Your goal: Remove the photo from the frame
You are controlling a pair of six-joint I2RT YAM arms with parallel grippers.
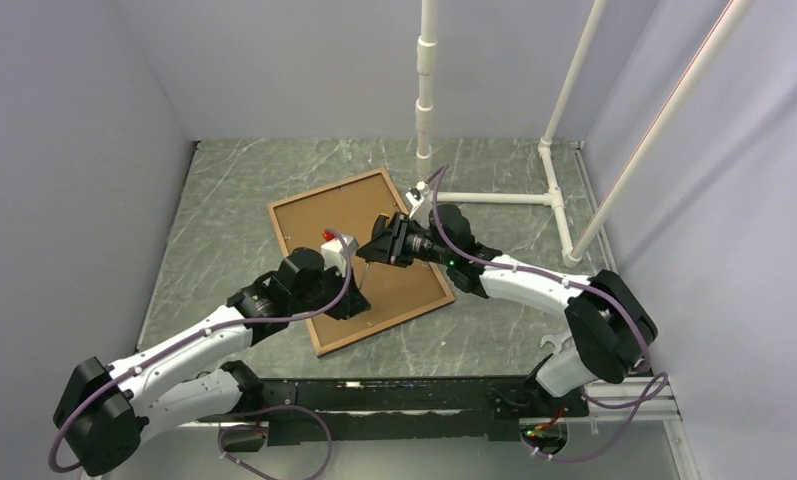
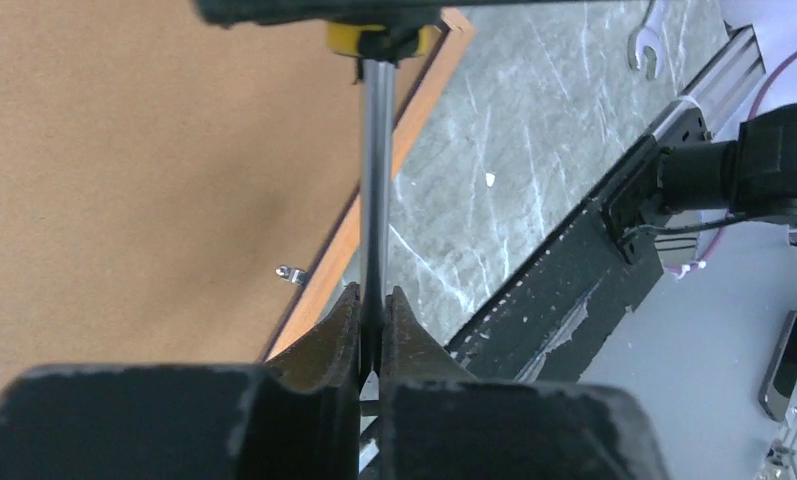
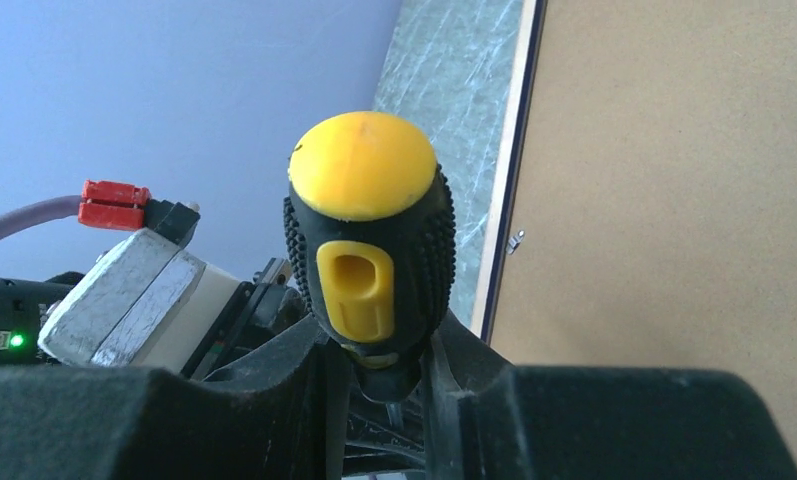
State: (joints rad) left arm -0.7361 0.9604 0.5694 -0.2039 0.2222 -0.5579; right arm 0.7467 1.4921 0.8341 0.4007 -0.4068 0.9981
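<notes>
The frame [image 1: 386,322] lies face down on the marble table, and of the photo only its brown hardboard back [image 1: 339,215] shows. My right gripper [image 1: 384,243] is shut on the black-and-yellow handle of a screwdriver [image 3: 369,230] above the board. My left gripper [image 2: 374,295] is shut on the screwdriver's steel shaft [image 2: 376,170], over the frame's near right edge [image 2: 324,265]. A small metal clip [image 2: 292,273] sits on the back beside that edge. In the right wrist view the right gripper [image 3: 384,345] has the frame's border [image 3: 504,220] and another clip [image 3: 515,240] behind it.
A white pipe stand [image 1: 426,90] rises at the back, with slanted pipes [image 1: 664,110] on the right. A wrench [image 1: 552,345] lies near the right arm's base. A black rail [image 1: 394,395] runs along the near table edge.
</notes>
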